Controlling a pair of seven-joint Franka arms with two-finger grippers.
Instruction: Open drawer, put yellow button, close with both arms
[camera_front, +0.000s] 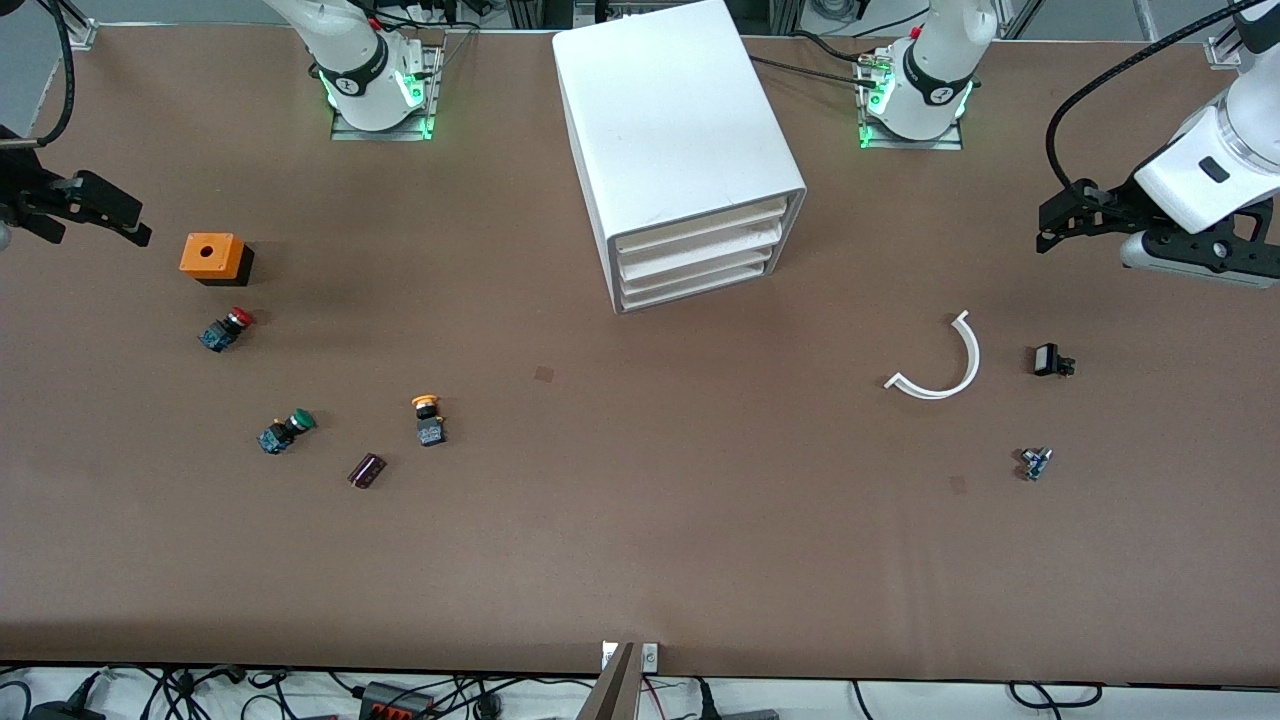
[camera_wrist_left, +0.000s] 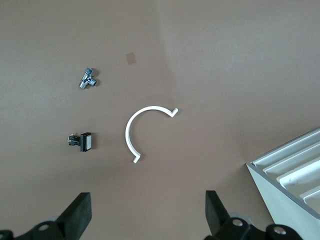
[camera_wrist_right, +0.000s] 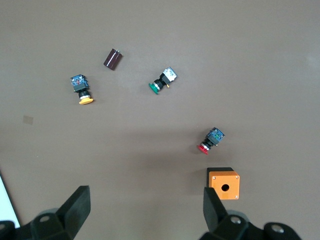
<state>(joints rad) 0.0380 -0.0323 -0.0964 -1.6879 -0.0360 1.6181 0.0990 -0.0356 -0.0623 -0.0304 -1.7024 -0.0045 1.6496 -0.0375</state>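
The right gripper (camera_front: 95, 215) hangs wide open, empty, over its table end beside the orange box (camera_front: 214, 257). The yellow button (camera_front: 428, 419) lies flat, its cap pointing toward the bases, bare table around it. The drawer (camera_front: 700, 228) is shut. The left gripper (camera_front: 1065, 222) hangs wide open, empty

Matt brown table (camera_front: 640, 540), smooth white plastic cabinet (camera_front: 660, 120), shiny metal fitting (camera_wrist_left: 89, 79), glossy yellow button (camera_front: 428, 418).
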